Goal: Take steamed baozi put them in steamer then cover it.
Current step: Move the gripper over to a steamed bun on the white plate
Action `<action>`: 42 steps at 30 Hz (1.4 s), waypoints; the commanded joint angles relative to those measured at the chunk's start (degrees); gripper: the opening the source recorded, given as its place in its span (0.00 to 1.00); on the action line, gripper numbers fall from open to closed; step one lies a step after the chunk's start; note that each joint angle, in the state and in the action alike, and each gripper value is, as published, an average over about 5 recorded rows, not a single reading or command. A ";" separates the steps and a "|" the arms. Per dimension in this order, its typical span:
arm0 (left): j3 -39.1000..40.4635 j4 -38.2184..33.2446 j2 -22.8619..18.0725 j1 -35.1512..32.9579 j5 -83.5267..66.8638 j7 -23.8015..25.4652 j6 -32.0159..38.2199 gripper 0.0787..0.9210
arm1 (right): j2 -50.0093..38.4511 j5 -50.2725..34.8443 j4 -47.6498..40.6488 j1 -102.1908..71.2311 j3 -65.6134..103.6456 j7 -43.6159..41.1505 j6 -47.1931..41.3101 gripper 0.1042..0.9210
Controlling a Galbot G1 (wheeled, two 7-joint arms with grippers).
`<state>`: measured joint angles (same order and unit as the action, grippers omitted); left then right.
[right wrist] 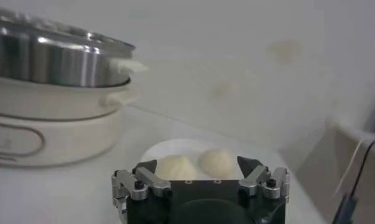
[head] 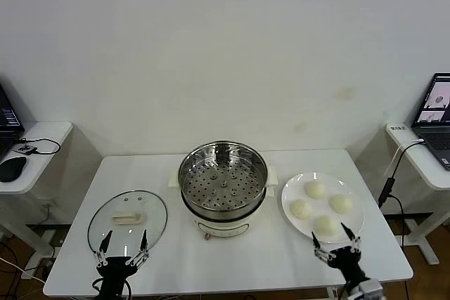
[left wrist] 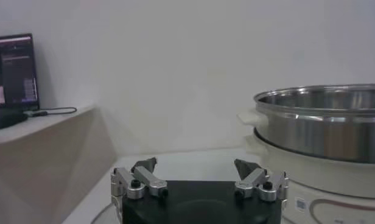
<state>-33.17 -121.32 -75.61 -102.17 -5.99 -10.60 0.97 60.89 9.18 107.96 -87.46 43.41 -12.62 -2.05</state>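
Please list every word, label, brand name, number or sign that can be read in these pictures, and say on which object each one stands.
No text can be read in any view.
Steamer: a small label on its white base, seen in the left wrist view, too blurred to read.
Right laptop: picture on screen, no legible words.
Left laptop: lines of text on screen, too small to read.
Glass cover, plate and baozi: no markings.

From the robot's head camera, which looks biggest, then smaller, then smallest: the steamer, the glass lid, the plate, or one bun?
1. steamer
2. plate and glass lid: these look about the same, so I won't rank them
3. one bun: by far the smallest
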 commanded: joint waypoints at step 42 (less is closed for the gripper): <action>-4.10 -1.70 1.41 3.61 9.69 0.43 -11.75 0.88 | -14.66 7.11 -53.31 86.25 -82.92 -47.32 4.61 0.88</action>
<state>-36.82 -123.07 -74.24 -98.70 3.23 -10.16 -10.41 42.77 16.80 61.28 -7.86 -31.20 -56.52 1.50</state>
